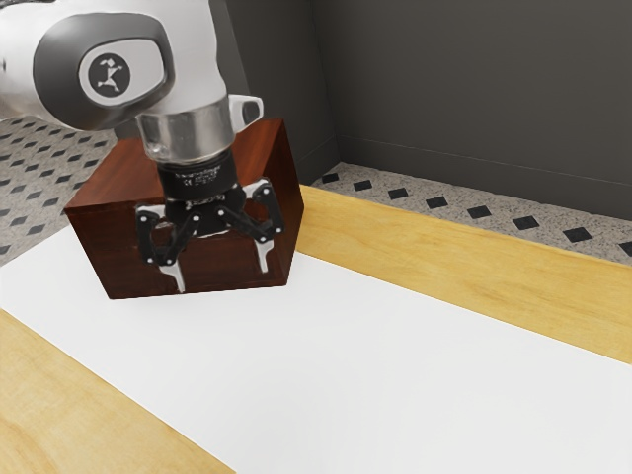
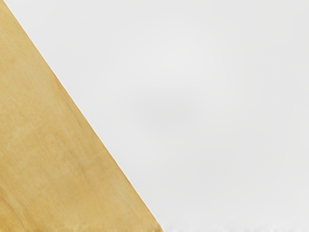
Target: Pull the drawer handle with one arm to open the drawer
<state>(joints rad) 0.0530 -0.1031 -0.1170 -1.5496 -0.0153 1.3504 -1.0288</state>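
Approach is the step in hand, as I judge it: nothing is gripped and the pull is not yet begun. My gripper (image 1: 219,259) hangs pointing down with its two fingers (image 1: 176,272) spread apart and nothing between them. In the exterior view it overlaps the front of the dark red-brown drawer cabinet (image 1: 111,222), which stands on the white mat (image 1: 375,346) toward that view's left. The wrist view looks down on bare mat (image 2: 217,96) and a strip of wooden tabletop (image 2: 48,159), so I take the hand to be over the table, short of the cabinet (how far short I cannot tell).

No handle is visible on the faces I can see, nor any drawer seam. The next move calls for finding the handle's face, then turning the hand to meet it, then closing on it before drawing back.

Count: one arm, one gripper, one cabinet, one mat.
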